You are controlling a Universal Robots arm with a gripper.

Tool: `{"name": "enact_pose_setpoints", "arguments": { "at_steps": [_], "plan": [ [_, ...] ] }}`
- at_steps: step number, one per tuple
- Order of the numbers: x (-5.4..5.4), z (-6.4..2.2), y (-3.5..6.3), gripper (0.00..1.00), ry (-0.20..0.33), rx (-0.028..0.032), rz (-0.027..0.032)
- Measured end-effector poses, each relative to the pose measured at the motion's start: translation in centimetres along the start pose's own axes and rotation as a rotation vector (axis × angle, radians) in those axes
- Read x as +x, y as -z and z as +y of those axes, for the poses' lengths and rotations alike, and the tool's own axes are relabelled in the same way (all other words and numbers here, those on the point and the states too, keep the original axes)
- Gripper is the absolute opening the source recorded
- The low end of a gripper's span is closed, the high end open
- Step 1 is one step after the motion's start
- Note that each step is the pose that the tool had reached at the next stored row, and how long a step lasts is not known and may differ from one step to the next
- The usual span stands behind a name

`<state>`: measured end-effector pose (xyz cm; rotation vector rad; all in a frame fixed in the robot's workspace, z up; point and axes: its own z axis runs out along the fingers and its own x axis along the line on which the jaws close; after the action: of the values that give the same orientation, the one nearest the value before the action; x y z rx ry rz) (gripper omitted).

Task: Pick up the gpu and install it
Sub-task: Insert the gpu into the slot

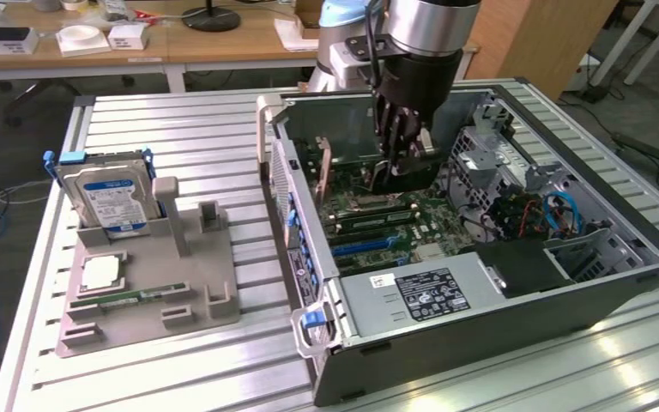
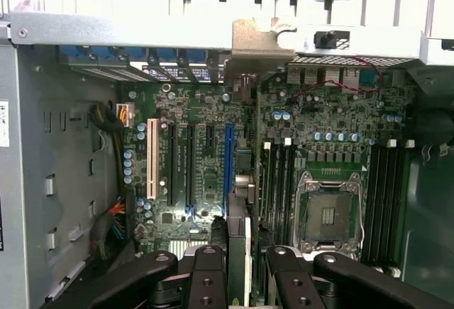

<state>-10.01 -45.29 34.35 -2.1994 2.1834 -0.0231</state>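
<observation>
The case (image 1: 479, 343) lies open-sided across the centre and right of the exterior view, so the way in is from above. The gripper (image 1: 404, 178) takes up its middle, clamped on the gpu (image 2: 240, 252), which hangs edge-on over the board (image 1: 387, 227). The cage (image 1: 501, 146) and blue cables (image 1: 565, 215) crowd the right, and the power supply (image 1: 421, 292) blocks the lower centre. At left the holder (image 1: 158, 292) carries an upright drive (image 1: 106, 197). Bare table (image 1: 169, 129) lies free at upper left and lower right. In the wrist view, the slots (image 2: 188, 164) beside the gpu stand open.
</observation>
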Motion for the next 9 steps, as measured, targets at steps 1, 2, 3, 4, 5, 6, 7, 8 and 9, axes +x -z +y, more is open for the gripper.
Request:
{"name": "enact_pose_setpoints", "arguments": {
  "at_steps": [1,2,3,4,5,6,7,8,9],
  "plan": [
    [0.05,0.01,-0.02,0.26,0.0,0.0,0.0],
    [0.1,0.01,-0.04,0.26,0.0,0.0,0.0],
    [0.14,0.02,-0.06,0.26,0.0,0.0,0.0],
    [0.19,0.02,-0.09,0.26,0.0,0.0,0.0],
    [0.24,0.03,-0.12,0.26,0.0,0.0001,-0.0001],
    [0.28,0.03,-0.15,0.26,0.0,0.0002,-0.0002],
    [0.31,0.04,-0.18,0.26,0.0,0.0001,-0.0002],
    [0.35,0.05,-0.2,0.26,0.0,0.0,0.0001],
    [0.39,0.05,-0.23,0.26,0.0,0.0,0.0001]
  ]
}}
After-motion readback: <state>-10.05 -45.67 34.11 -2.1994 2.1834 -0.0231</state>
